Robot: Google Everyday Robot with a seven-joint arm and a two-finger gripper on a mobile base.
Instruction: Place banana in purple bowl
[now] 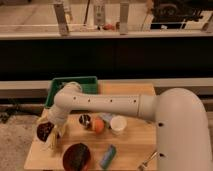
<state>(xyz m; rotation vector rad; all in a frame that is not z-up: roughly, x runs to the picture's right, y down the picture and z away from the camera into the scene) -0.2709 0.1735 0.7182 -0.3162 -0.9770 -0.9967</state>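
The purple bowl (43,131) is small, dark and round, and sits on the left part of the wooden table (132,142). My gripper (54,136) is at the end of the white arm, pointing down right beside the bowl's right rim. A pale yellow, elongated shape (52,143) hangs at the gripper, just right of and below the bowl; it looks like the banana. I cannot tell whether it touches the table or the bowl. The arm hides part of the bowl's far side.
A wider dark bowl with a reddish rim (76,156) stands at the front. A round orange fruit (98,125), a small dark cup (85,120) and a white cup (118,124) stand mid-table. A blue packet (107,156) lies in front. A green bin (75,86) is at the back left.
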